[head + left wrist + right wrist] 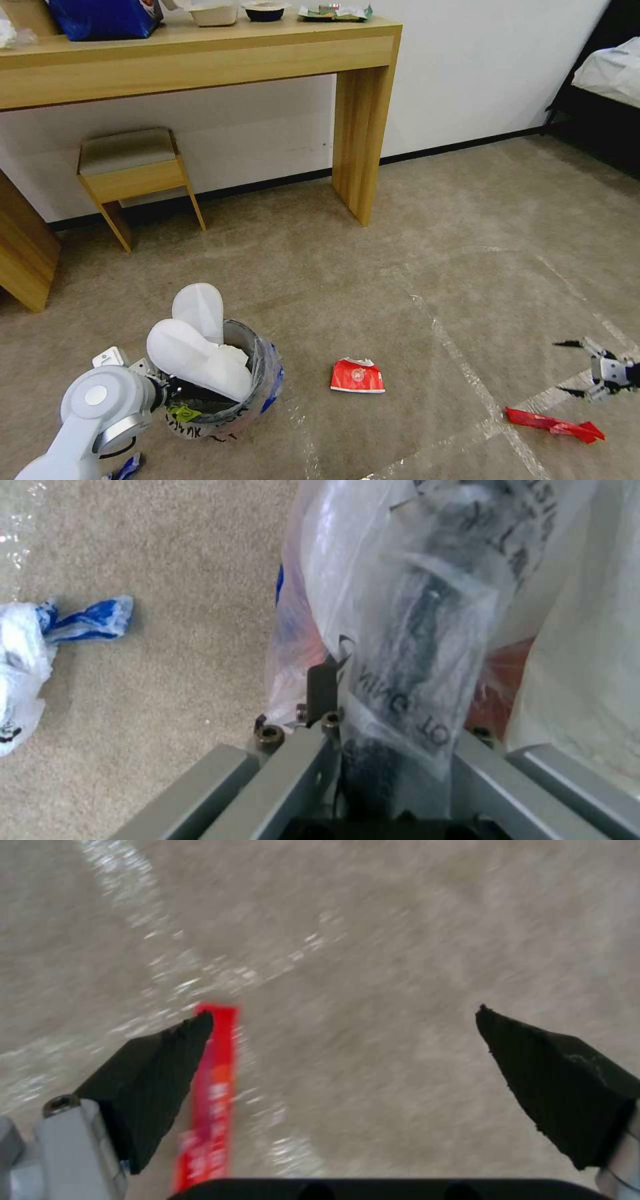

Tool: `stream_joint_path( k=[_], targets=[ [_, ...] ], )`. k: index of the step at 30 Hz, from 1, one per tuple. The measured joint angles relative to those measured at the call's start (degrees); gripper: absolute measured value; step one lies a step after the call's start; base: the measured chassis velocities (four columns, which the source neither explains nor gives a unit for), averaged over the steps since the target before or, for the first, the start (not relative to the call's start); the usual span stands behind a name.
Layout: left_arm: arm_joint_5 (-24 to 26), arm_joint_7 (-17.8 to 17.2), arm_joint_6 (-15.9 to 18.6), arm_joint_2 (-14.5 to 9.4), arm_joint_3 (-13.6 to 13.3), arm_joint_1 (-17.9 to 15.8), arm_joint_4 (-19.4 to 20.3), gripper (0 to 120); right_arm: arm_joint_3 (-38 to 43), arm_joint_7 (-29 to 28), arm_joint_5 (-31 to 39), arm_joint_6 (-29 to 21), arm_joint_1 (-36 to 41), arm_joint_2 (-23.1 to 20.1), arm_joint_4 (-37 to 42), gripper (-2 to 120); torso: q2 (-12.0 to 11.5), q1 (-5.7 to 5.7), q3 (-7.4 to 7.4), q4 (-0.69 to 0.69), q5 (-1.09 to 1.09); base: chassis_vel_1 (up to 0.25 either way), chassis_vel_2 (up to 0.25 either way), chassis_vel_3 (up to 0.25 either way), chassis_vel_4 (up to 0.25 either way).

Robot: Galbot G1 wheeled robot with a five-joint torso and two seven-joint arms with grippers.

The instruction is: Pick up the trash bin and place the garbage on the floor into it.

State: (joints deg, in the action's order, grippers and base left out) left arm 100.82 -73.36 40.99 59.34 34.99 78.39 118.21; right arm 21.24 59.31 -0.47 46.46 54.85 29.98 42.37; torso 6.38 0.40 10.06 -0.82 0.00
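The left gripper (167,389) gripped the round, plastic-lined trash bin (257,393), two white slipper soles (197,347) inside; the squashed red carton (357,376) and flat red wrapper (553,425) lay right of it, the right gripper (572,368) wide open.

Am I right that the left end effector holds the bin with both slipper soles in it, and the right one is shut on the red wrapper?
Not quite. The right end effector is open, above the wrapper lying on the carpet, as the right wrist view shows. The rest holds: the left end effector holds the bin with both soles in it.
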Motion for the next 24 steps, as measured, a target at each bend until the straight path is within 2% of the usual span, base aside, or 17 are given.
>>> stream_joint_path(
  k=[16, 18, 24],
  targets=[
    [-0.27, 0.05, -0.19, -0.1, -0.61, 0.37, 0.45, 0, 1.53, 2.71, -9.47, -0.04, 0.3, 3.72, -4.89, 100, 0.0, 0.0, 0.0, 0.0, -0.01, 0.0, 0.0, 0.0, 0.0],
    [-0.42, 0.03, -0.19, 0.05, -0.61, 0.77, 0.61, 0, 1.51, 2.06, -12.03, -0.06, -0.57, 4.99, -6.93, 100, 0.0, 0.0, 0.0, 0.0, -0.02, 0.0, 0.0, 0.0, 0.0],
    [-1.28, 0.0, -0.25, 0.44, -0.84, 1.23, 0.61, 0, 1.46, -0.58, -13.99, -0.42, -2.1, 8.02, -11.47, 100, 0.0, 0.0, 0.0, 0.0, 0.0, 0.0, 0.0, 0.0, 0.0]
  ],
)
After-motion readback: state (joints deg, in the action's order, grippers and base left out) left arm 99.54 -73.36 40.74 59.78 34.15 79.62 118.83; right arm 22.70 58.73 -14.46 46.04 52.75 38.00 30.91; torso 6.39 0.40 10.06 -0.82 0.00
